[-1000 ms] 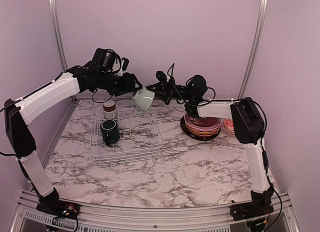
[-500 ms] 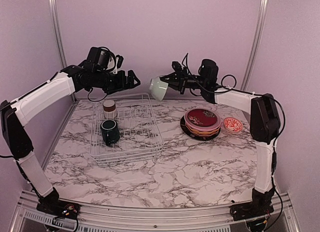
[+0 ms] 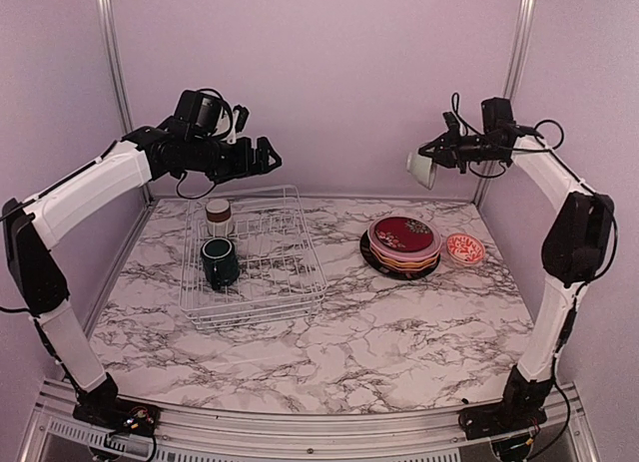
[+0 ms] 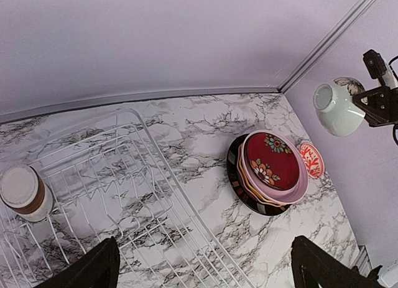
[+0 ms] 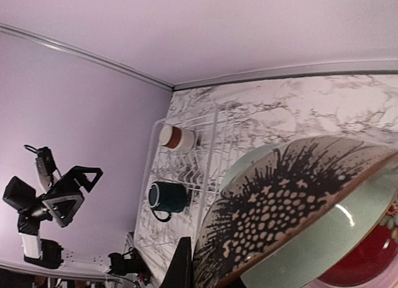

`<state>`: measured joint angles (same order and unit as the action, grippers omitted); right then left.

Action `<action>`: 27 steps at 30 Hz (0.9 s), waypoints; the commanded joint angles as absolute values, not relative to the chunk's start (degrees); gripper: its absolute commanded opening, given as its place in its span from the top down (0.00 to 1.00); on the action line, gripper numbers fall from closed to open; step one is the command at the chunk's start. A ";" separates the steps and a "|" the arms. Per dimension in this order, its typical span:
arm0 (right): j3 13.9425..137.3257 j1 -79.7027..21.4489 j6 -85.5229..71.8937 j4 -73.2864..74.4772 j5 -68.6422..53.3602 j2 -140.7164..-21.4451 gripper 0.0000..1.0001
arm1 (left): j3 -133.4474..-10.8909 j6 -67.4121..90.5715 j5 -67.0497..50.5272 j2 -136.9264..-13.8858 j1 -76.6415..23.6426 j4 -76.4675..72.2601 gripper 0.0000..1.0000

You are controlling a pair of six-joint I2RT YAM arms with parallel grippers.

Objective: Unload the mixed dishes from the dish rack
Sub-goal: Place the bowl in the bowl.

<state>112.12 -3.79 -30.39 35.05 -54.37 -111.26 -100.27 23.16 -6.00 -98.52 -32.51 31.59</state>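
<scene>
Right tool (image 3: 436, 161) is clamped on the rim of the pale green bowl (image 3: 421, 169), holding it high in the air close to the back right corner post, well above the surface (image 3: 379, 352). The bowl is tipped on its side: its foot ring points toward the left arm, and its mouth faces back toward the right wrist. In the right wrist view the bowl (image 5: 298, 226) fills the lower right, showing a black dotted and streaked pattern on its inside, with one dark finger (image 5: 183, 263) at the bottom edge.

Left tool (image 3: 268, 158) hangs in the air above the far edge of the dish rack (image 3: 255, 312), its fingers spread wide apart with nothing between them. Its wrist camera looks down on the rack's wires (image 4: 143, 207) and across to the raised bowl (image 4: 336, 107).

The white wire rack lies on the left half of the marble surface. A dark green mug (image 3: 220, 262) sits in its left part, and a white-and-brown cup (image 3: 218, 216) stands just behind it at the far left corner.

To the right of the rack, apart from it, lies a stack of round plates (image 3: 402, 257): a floral red plate (image 3: 403, 231) on top, then pink and yellow rims, with a black plate at the bottom. A small pink-white floral bowl (image 3: 464, 248) rests on the surface just beside the stack, on its right.
</scene>
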 commanded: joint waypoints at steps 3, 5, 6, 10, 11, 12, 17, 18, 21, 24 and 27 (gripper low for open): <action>122.36 -0.72 -8.87 63.66 -36.37 -110.72 1.00 | -101.95 22.07 -6.46 -100.14 -32.12 32.34 0.01; 121.66 -0.75 -7.75 66.18 -30.60 -110.31 1.00 | -102.07 21.98 -6.65 -100.33 -32.08 32.40 0.01; 121.50 -0.66 -7.13 67.85 -27.98 -110.22 1.00 | -102.19 21.91 -6.68 -100.42 -32.08 32.49 0.01; 117.99 -0.73 -6.11 70.14 -19.83 -107.87 1.00 | -102.22 21.80 -6.58 -100.53 -32.08 32.57 0.01; 117.38 -0.71 -5.88 70.55 -17.82 -107.50 1.00 | -102.22 21.75 -6.66 -100.65 -32.08 32.54 0.01; 116.68 -0.73 -5.77 70.66 -16.14 -107.16 1.00 | -102.22 21.71 -6.73 -100.82 -32.08 32.54 0.01; 114.39 -0.71 -5.71 71.57 -9.16 -107.02 1.00 | -102.88 21.88 -7.55 -101.80 -31.99 32.60 0.01; 114.35 -0.68 -5.72 71.77 -7.78 -107.21 1.00 | -103.04 21.95 -7.63 -101.97 -31.99 32.58 0.01; 114.84 -0.73 -5.81 72.17 -5.66 -108.38 1.00 | -103.35 22.14 -7.79 -102.35 -31.99 32.57 0.01; 114.95 -0.91 -5.74 72.18 -4.97 -109.92 1.00 | -103.44 22.09 -7.97 -102.56 -31.99 32.55 0.01; 114.79 -1.60 -5.72 72.05 -4.48 -110.79 1.00 | -103.45 21.97 -7.74 -102.40 -31.91 32.66 0.01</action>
<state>113.30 -0.60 -6.79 72.66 -7.44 -110.52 -101.51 22.70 -7.33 -101.67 -32.27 31.97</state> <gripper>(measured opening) 0.044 0.989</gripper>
